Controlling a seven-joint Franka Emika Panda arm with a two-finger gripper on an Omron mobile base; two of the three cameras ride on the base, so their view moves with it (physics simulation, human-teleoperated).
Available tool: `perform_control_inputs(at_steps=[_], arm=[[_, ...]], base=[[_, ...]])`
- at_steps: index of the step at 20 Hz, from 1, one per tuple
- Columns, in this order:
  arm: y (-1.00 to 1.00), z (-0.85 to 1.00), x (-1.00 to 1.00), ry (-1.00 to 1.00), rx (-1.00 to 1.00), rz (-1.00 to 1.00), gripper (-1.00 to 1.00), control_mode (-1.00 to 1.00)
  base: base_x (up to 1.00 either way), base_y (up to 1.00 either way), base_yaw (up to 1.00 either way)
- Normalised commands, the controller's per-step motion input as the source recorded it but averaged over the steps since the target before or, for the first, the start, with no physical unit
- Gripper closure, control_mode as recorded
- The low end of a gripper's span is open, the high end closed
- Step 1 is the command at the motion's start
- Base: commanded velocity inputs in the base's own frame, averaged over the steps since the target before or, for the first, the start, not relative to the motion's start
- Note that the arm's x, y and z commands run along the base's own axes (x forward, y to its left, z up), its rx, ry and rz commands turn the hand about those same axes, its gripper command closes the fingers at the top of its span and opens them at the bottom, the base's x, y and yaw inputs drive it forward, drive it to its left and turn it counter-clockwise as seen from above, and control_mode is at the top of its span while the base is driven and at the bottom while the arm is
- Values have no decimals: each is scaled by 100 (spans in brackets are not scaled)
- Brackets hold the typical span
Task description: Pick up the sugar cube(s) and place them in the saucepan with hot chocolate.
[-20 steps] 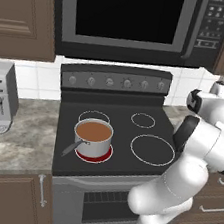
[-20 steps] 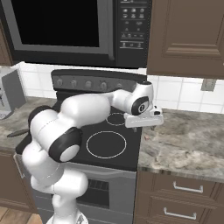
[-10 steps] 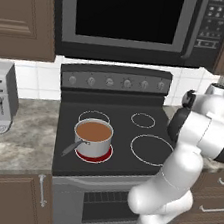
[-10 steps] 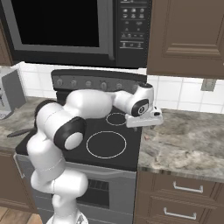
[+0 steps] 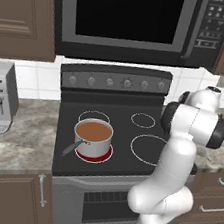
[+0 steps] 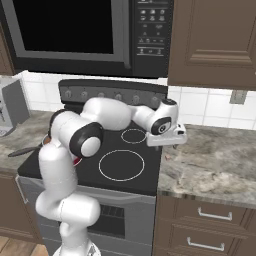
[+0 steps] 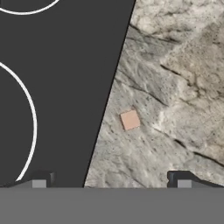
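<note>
The arm reaches forward with its elbow bent, hand hanging over the worktop's edge beside the stove. The claw (image 7: 109, 183) points downward, jaws spread wide and holding nothing.

base views flank stove (image 5: 106, 133), hand view overhead

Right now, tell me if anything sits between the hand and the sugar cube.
Nothing visible does. The open hand looks straight at the cube, which lies alone on the stone counter beside the stove edge, with bare counter between the fingertips and the cube.
</note>
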Motion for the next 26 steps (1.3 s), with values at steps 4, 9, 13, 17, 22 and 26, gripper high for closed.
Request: perform_control_inputs(at_steps=[4, 9, 13, 17, 22, 26], arm=[[-15, -20, 28, 0, 1, 1, -100, -100], [-4, -18, 4, 0, 0, 7, -100, -100], [-1, -23, 24, 0, 0, 10, -100, -100], [0, -19, 6, 0, 0, 8, -100, -100], [0, -10, 0, 0, 0, 6, -100, -100], [0, -4, 0, 0, 0, 0, -100, -100]], base=[[0, 0, 0], [0, 0, 0], [0, 0, 0], [0, 0, 0], [0, 0, 0], [0, 0, 0]])
